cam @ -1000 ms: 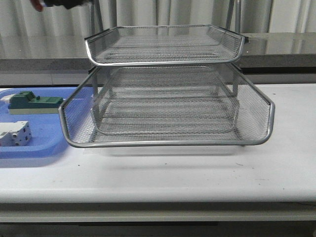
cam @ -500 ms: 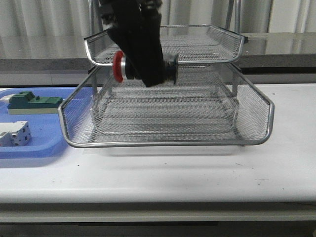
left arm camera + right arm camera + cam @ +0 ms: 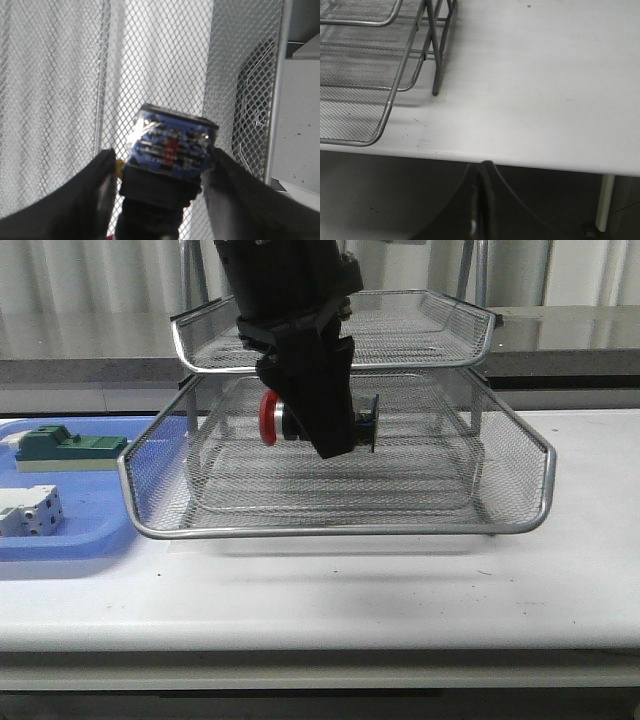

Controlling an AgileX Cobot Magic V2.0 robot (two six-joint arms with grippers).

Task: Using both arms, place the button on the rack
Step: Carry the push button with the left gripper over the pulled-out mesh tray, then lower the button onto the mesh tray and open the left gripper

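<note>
Materials, as we see them

We note the rack [image 3: 340, 495]: silvery wire mesh, shiny metal rim. Button [image 3: 268, 418]: glossy red head, blue rear block of plastic look. Gripper [image 3: 325, 425]: matt black. Table [image 3: 400, 590]: smooth white. Tray [image 3: 80, 510]: blue plastic.

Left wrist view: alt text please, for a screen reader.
The left gripper clamps the button between its black fingers, blue rear block facing the camera. Behind it is the silver mesh of the rack, with white table along one edge.

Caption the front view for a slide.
Left gripper holds the red-headed button above the rack's lower tray.
</note>
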